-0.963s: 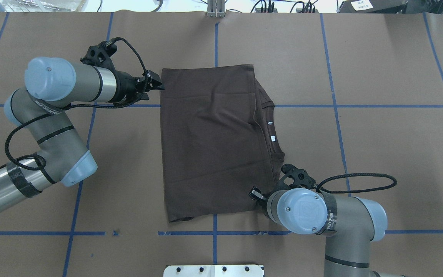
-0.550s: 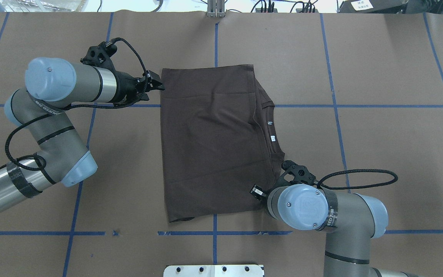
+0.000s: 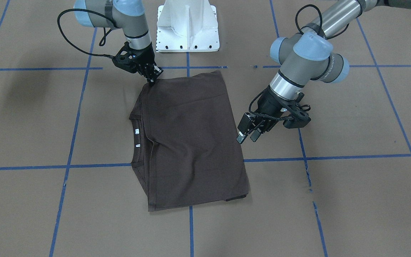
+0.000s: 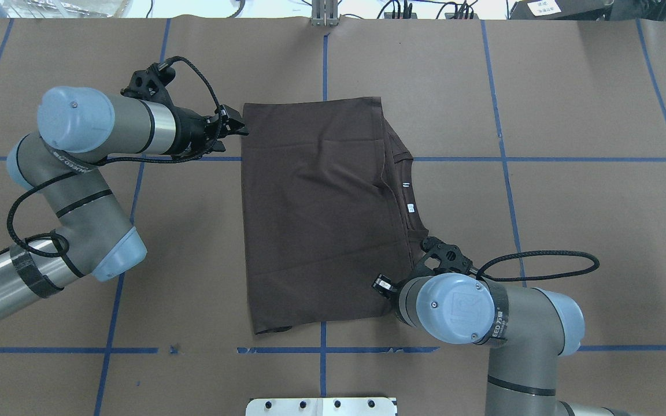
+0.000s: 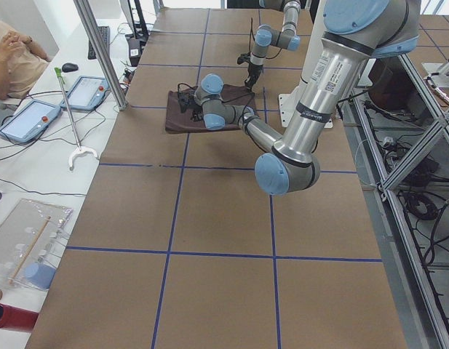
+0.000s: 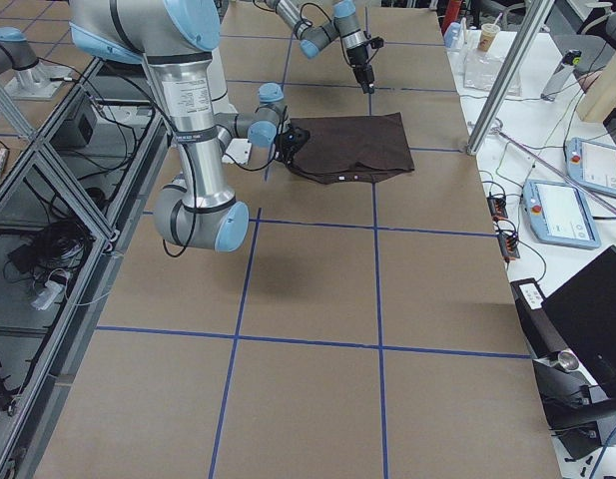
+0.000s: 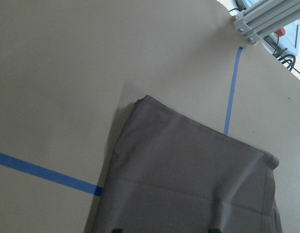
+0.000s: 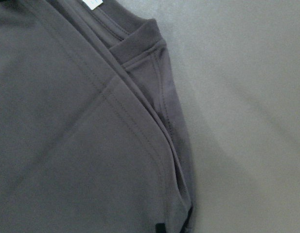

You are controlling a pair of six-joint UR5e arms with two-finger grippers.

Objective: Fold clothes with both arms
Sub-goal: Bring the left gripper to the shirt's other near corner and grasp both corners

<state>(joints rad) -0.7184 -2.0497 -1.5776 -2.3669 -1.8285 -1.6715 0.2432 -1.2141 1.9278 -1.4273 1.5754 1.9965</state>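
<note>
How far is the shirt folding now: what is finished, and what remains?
Done: the T-shirt lies folded into a rectangle, with the collar showing at one edge. In hand: the right gripper sits at one corner; the left gripper, open, hovers beside the opposite edge. Left: probably one more fold; no fabric is lifted yet.

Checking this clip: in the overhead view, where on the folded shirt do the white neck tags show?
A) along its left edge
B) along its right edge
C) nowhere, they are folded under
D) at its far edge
B: the white tags sit in the collar, which lies exposed along the right edge of the folded shirt, on the right arm's side.
</note>
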